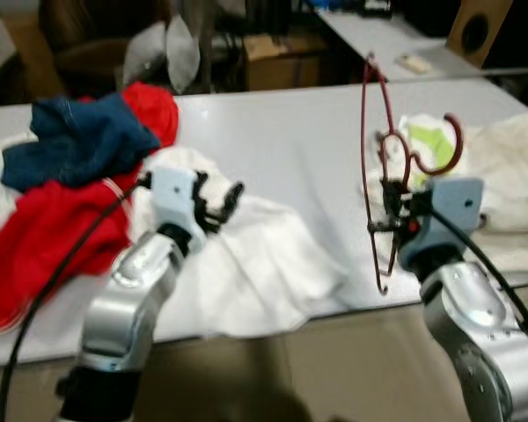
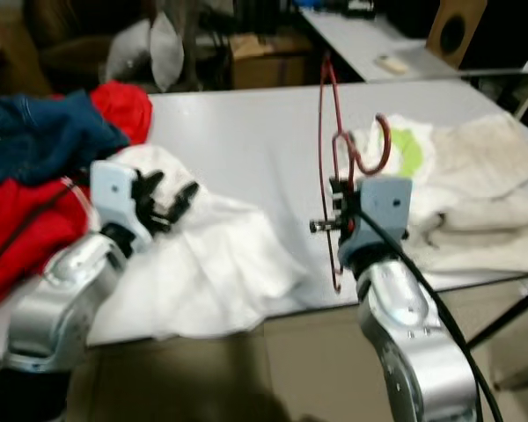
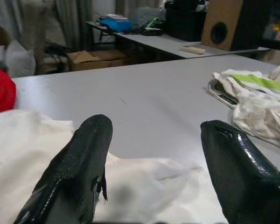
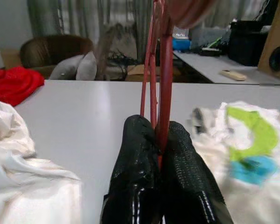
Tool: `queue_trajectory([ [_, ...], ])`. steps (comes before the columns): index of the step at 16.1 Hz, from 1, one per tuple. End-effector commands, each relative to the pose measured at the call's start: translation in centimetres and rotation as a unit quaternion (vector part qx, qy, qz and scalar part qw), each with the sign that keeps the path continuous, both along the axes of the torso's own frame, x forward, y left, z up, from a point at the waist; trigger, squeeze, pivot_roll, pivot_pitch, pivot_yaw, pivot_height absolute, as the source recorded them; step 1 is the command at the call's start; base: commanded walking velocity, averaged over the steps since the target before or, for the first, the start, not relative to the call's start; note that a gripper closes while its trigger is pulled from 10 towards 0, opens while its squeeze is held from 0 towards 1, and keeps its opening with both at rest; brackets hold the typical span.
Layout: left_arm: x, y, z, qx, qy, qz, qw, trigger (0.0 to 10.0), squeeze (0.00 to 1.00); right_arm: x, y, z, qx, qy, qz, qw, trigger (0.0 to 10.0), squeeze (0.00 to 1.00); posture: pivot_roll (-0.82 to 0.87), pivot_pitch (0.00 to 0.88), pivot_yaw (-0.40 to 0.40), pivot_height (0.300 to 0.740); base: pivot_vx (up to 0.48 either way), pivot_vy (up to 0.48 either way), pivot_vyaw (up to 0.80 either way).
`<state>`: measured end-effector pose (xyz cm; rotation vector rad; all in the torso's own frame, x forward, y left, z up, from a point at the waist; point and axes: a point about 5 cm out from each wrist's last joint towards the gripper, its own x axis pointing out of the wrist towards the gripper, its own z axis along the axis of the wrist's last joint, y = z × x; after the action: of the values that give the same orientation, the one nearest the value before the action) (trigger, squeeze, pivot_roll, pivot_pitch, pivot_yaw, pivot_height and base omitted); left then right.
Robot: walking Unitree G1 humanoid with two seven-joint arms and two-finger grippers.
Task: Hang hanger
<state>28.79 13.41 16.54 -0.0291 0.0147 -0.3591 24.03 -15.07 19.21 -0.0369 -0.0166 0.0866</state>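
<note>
Right claw (image 1: 394, 221) clamped on the red wire hanger (image 1: 376, 167), fingers (image 4: 144, 154) pressed together around the thin wires near the neck. Holds the hanger upright in the air, just off the near edge of the counter (image 1: 290, 149) toward its right end, hook (image 1: 440, 145) curling up and over the pale garment (image 1: 502, 185) with the green print. Left claw (image 1: 216, 207) spread apart and empty, poised low over the white cloth (image 1: 255, 264) at the near edge, left of the counter's middle; red garment (image 1: 53, 229) and blue garment (image 1: 75, 141) heaped by the left edge.

Risks, as a judgement: grip sits on slim, smooth wire and not on a broad part, so the hanger could pivot or slide between the fingers once moved, leaving the hook pointing the wrong way for any rail. Lower end of the frame hangs above the level of the counter's near edge, so could knock it if lowered and twist in the grasp. Hook close above the pale garment, so could snag the fabric and drag it along. No rail or rod to hang on made out, so turning or walking with the hanger held out seems likely, with more chance of sway.

Pose: right forearm raised steeply from below the counter's edge, wrist bent so the claw points across the counter. Left forearm likewise angled up and forward, wrist held level over the cloth.
</note>
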Motion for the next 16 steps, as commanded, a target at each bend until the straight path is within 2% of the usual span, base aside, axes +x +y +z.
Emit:
queue_trajectory([
  [1,-0.1,-0.7,0.1,0.002,-0.004,-0.011,1.0,10.0,0.47,-0.1,-0.6,0.0,-0.009,-0.004,-0.014,1.0,10.0,0.0,0.03,0.019,0.04,0.74,0.0,-0.416,0.0],
  [6,-0.2,-0.4,0.1,-0.002,-0.011,0.003,1.0,10.0,0.47,-0.3,-0.6,-0.8,-0.004,0.006,-0.008,1.0,10.0,0.0,0.04,0.009,0.028,0.74,0.0,-0.326,0.0],
  [8,-0.2,0.3,0.1,-0.029,-0.013,0.03,0.999,10.0,0.28,-0.4,-0.9,-1.2,0.024,0.014,-0.009,1.0,10.0,0.0,0.04,0.006,0.025,0.74,0.0,0.0,-0.8],
  [9,-0.2,0.5,0.2,-0.026,-0.018,0.034,0.999,10.0,0.22,-0.4,-1.0,-1.1,0.025,0.008,-0.015,1.0,10.0,0.0,0.04,0.005,0.023,0.74,0.0,0.0,-0.8],
  [10,-0.1,1.0,-0.1,-0.004,-0.024,0.038,0.999,10.0,0.19,-0.3,-1.3,-1.3,0.025,0.006,-0.024,0.999,10.0,0.0,0.04,0.003,0.02,0.74,0.0,0.0,-0.76],
  [11,0.0,1.6,-0.4,0.022,-0.026,0.044,0.998,10.0,0.19,-0.3,-1.7,-1.8,0.025,0.009,-0.036,0.999,10.0,0.0,0.04,0.002,0.019,0.74,0.0,0.0,-0.72],
  [12,0.1,2.0,-0.6,0.03,-0.023,0.049,0.998,10.0,0.19,-0.3,-1.6,-2.1,0.049,0.016,-0.026,0.998,10.0,0.0,0.04,0.001,0.018,0.74,0.0,0.0,-0.61],
  [14,0.3,3.3,-0.3,0.034,-0.031,0.058,0.997,10.0,0.2,-0.4,-2.4,-2.7,0.064,0.009,-0.05,0.997,10.0,0.0,0.04,0.0,0.014,0.74,0.0,0.0,-0.25],
  [16,0.5,3.6,-0.1,0.04,-0.035,0.061,0.997,10.0,0.2,-0.5,-2.7,-3.0,0.061,0.005,-0.061,0.996,10.0,0.0,0.04,0.003,0.013,0.74,0.0,0.0,0.0],
])
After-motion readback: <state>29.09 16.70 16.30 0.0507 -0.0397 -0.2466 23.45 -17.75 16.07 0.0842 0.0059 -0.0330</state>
